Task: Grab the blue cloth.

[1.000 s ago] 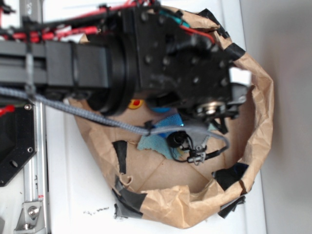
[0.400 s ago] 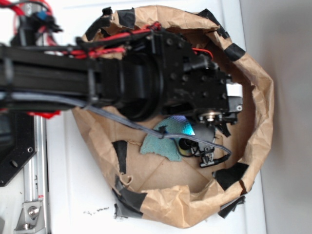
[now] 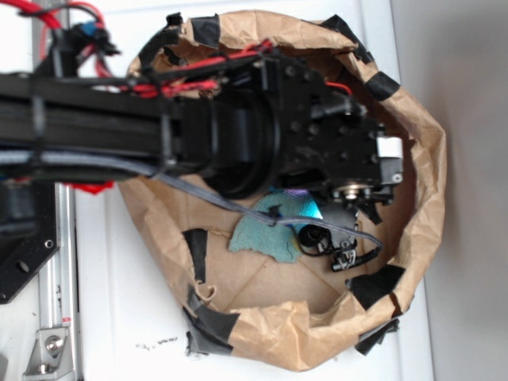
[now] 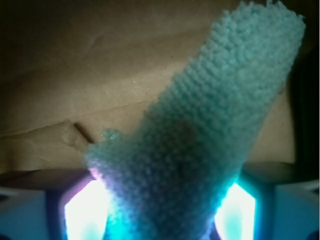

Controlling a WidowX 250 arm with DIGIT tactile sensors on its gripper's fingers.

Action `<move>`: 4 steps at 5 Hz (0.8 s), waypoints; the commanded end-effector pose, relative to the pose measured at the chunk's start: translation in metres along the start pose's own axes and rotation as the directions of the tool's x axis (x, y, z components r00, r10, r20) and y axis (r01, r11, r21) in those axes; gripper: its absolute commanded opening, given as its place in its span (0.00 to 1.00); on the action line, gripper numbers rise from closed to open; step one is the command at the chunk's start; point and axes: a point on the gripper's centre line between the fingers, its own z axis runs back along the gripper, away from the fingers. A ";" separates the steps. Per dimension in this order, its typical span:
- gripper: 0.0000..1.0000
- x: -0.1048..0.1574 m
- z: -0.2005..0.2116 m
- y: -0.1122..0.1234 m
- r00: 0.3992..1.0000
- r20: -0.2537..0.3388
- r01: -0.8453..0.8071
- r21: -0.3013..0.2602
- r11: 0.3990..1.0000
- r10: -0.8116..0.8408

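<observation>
Tool (image 4: 160, 210) clenched on the blue cloth (image 4: 210, 135), low inside a taped brown paper basin (image 3: 425, 198) on the white desk (image 3: 119, 317); crumpled walls close round it. Black arm hides most of the basin floor. Cloth: fuzzy teal terry (one flap trails on the paper).
</observation>
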 end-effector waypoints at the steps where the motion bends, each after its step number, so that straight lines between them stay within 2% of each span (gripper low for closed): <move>1: 0.00 0.012 0.024 0.010 0.999 0.047 -0.027 -0.021 0.999 0.028; 3: 0.00 0.016 0.027 0.012 0.998 0.045 -0.039 -0.037 0.999 0.040; 4: 0.00 0.016 0.026 0.013 0.998 0.043 -0.043 -0.022 0.999 0.044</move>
